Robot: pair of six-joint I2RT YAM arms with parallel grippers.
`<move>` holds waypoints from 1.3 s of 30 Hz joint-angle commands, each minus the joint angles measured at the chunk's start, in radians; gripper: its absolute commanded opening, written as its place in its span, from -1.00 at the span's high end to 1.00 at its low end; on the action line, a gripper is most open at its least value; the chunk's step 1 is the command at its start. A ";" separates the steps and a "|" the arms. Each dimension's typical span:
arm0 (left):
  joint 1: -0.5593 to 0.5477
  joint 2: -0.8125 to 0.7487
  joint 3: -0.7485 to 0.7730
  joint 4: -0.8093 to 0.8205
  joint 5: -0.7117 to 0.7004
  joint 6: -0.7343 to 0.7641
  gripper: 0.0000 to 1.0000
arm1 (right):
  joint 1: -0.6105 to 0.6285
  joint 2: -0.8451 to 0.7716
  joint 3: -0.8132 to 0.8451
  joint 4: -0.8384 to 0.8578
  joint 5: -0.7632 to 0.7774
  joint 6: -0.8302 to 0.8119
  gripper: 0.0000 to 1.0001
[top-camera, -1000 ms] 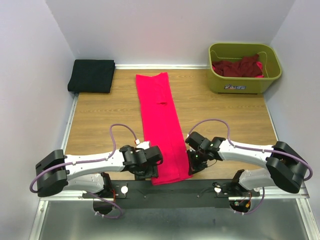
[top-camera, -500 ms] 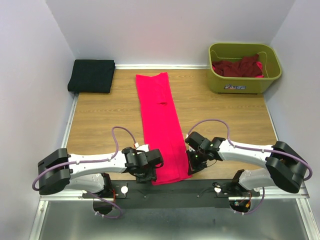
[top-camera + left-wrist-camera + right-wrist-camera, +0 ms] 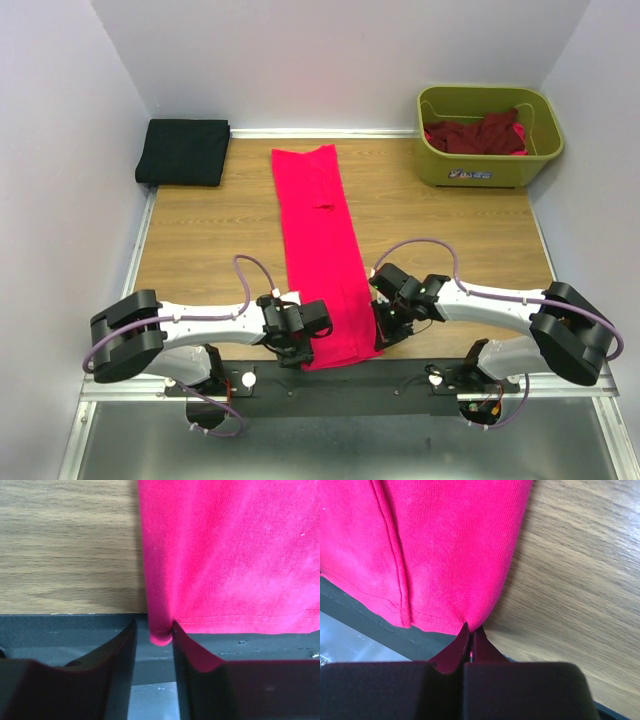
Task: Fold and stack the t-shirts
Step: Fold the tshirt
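Presently shows pink-red t-shirt [image 3: 322, 250] folded into a long strip down the middle of the table [image 3: 200, 240], hem overhanging the table's near edge. Clamps right fingers [image 3: 452, 652] together on its near right corner. Holds left fingers [image 3: 117, 652] apart, straddling its rolled near left edge.
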 commanded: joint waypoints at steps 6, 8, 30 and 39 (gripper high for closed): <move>-0.016 0.070 0.006 0.009 -0.023 0.010 0.65 | -0.003 -0.011 -0.043 -0.001 0.006 -0.014 0.99; -0.024 0.071 0.011 0.009 -0.012 0.016 0.88 | -0.003 -0.017 -0.055 -0.004 -0.011 -0.016 0.99; 0.429 -0.082 0.212 0.057 -0.218 0.420 1.00 | -0.309 0.116 0.407 -0.131 0.008 -0.247 0.99; 0.617 0.067 0.330 0.278 -0.391 0.688 1.00 | -0.395 0.374 0.763 -0.094 0.066 -0.373 0.99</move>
